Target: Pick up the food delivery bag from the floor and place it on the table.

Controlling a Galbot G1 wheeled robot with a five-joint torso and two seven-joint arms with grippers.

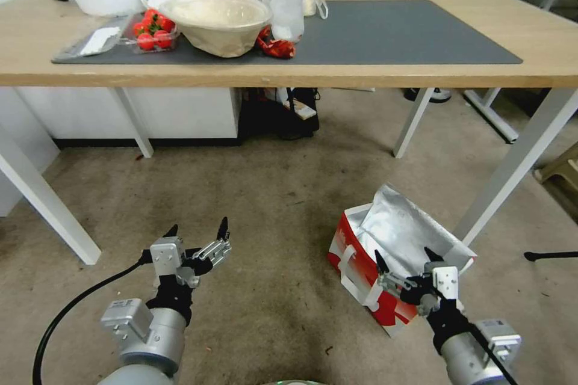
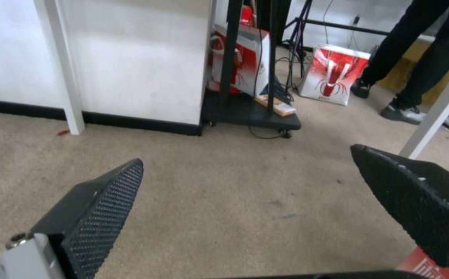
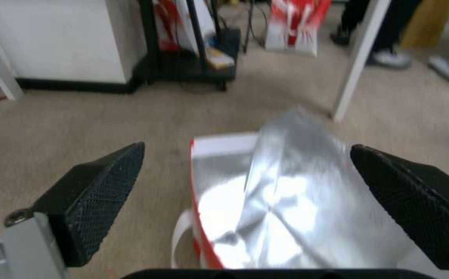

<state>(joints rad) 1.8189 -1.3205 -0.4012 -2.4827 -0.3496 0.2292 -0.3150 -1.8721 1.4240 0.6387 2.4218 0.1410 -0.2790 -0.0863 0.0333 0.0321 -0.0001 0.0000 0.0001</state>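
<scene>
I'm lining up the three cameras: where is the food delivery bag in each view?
Head view: food delivery bag on the floor, lower right, by the right gripper.
Left wrist view: only a red corner.
Right wrist view: centre.
Shared landmark: black cart.

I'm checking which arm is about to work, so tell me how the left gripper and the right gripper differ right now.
The right gripper hangs over the food delivery bag, its fingers spread above the silver foil lining; the left gripper hangs over bare floor with nothing beneath it. The right sits close to a white leg of the table; the left is out in open space. Both are open, empty and held low, pointing forward.
</scene>
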